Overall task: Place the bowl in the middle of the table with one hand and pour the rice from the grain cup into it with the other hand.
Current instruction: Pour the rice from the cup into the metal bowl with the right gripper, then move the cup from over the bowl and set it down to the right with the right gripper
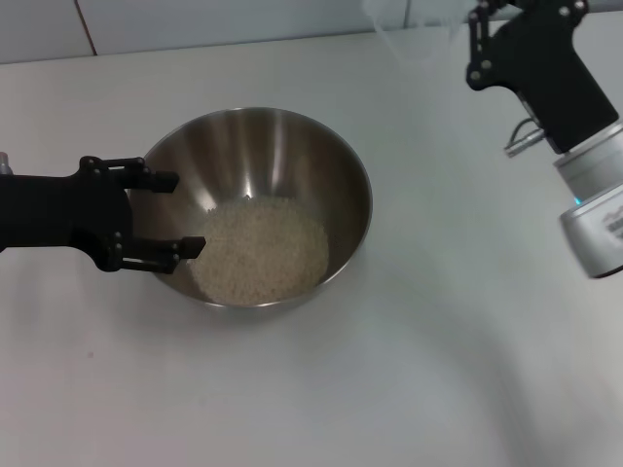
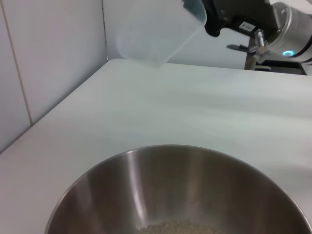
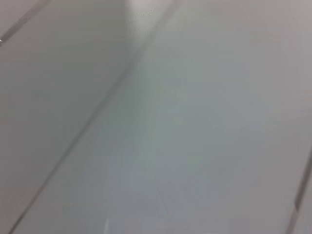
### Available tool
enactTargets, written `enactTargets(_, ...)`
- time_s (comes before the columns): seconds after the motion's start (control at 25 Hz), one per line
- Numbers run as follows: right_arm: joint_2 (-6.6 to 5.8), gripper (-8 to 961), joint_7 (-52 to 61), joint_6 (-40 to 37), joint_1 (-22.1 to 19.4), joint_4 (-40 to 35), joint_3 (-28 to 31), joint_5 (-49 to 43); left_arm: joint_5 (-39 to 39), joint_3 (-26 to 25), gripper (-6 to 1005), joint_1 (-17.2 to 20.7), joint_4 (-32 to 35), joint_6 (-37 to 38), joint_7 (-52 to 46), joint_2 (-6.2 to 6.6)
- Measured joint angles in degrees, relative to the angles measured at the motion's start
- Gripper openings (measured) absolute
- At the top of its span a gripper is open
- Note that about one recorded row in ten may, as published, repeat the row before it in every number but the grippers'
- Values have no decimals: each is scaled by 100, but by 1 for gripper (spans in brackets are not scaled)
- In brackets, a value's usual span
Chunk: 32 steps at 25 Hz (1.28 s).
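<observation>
The steel bowl stands in the middle of the white table with a heap of rice in its bottom. My left gripper is open at the bowl's left rim, one finger on each side of a stretch of the rim. My right gripper is raised at the far right, shut on the clear grain cup, which is tilted and looks empty. In the left wrist view the cup hangs above the table beyond the bowl. The right wrist view shows only blurred white surfaces.
A white tiled wall runs along the table's far edge. In the left wrist view a wall borders one side of the table.
</observation>
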Motion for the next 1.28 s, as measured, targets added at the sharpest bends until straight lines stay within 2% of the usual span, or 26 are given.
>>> enactTargets(0.12,-10,4,748,147,25,274,204,8,0,0,862,-3,0,0,1,-1)
enactTargets(0.16,-23,4,1162,441,34,344,278,11,0,1,862,-8,0,0,2,-6)
enactTargets(0.56,-68,3,2086,1926,249,587,297,-73,0,3,861,-21,-9,0,21,-9)
enactTargets(0.68,-68,3,2108,2115,316,662,259,-172,0,8,862,-26,-13,0,23,-9)
enactTargets(0.88,-45,3,2241,2844,489,629,222,-651,0,9,862,-44,-36,-13,24,-9)
enactTargets(1.28,-27,45,2369,3320,629,571,101,-805,0,91,861,-50,-51,-41,32,-9)
